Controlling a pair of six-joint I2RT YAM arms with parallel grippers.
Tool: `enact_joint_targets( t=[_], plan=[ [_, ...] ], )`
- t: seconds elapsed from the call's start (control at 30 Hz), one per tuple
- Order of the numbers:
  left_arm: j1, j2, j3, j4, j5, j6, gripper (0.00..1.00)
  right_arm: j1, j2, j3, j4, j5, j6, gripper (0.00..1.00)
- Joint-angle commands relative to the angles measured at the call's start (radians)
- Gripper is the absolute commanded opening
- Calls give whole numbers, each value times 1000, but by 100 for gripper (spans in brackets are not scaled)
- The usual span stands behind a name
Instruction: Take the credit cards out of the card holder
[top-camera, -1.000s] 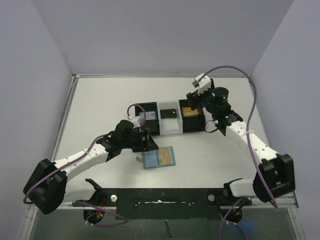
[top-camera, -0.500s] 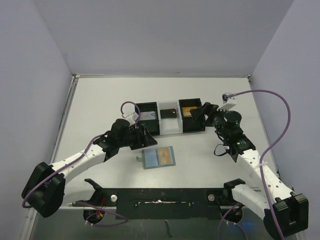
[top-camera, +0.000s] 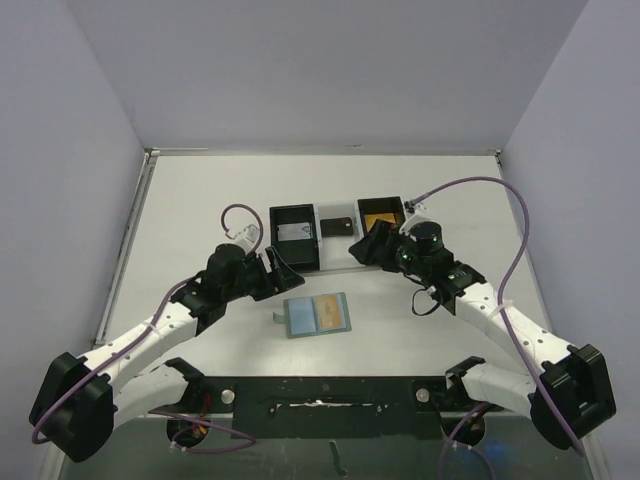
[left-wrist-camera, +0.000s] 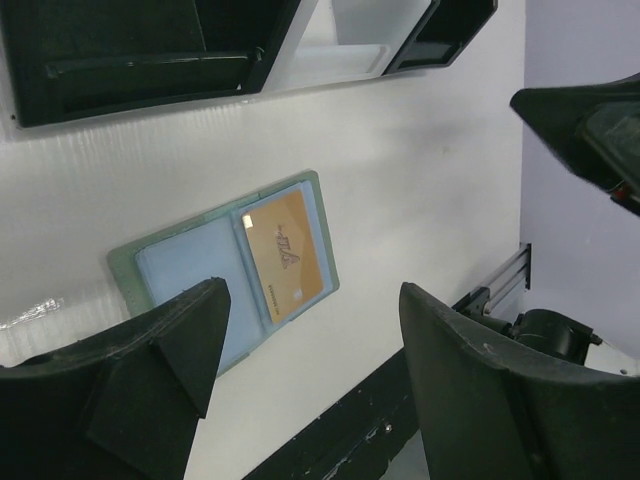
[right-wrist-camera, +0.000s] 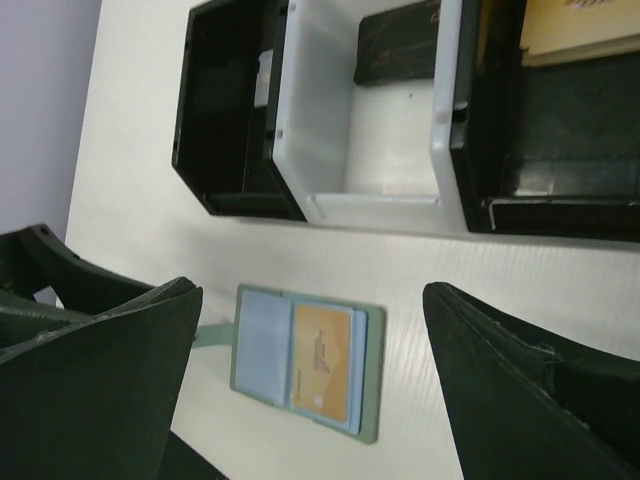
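Materials: card holder is a thin, flat sage-green rectangle with rounded corners, lying open with matte pale blue lining up. One panel is bare. The other carries a gold-orange card, smooth, with small dark print, seated in its pocket.

Three open-topped square bins in a row, touching: left black box, white tray, right black box. All are rigid plastic with straight walls. A pale card sits in the left box, a dark card in the tray, and a second gold card in the right box.

Holder location: flat on the table, near side of the bins and apart from them, roughly between the two arms.

Left gripper: black angular fingers spread wide, nothing between them, hanging just left of the holder and not touching it. Right gripper: jaws spread wide, nothing held, above the tray/right box front edge.

Surface: white table, fine ribbed grain visible in the wrist views, black rail along the near edge. Room: plain pale lavender-grey walls on three sides. Purple cables loop off both arms.
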Motion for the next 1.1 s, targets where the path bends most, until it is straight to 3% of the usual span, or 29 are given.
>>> enact_joint_targets(
  t=[0.0, 0.1, 0.27, 0.6, 1.07],
  plan=[
    [8, 38, 14, 140, 58, -21, 66, 57, -27, 16, -58, 42, 39, 98],
    [7, 64, 2, 208, 88, -46, 63, 70, -62, -36, -49, 20, 86, 95],
    [6, 79, -28, 262, 104, -71, 60, 111, -71, -99, -52, 0, 177, 81],
    [4, 135, -70, 353, 164, -125, 52, 249, 130, -74, -4, -8, 250, 39],
    [-42, 285, -48, 401, 239, -128, 39, 290, 323, -13, -7, -59, 233, 33]
  ],
)
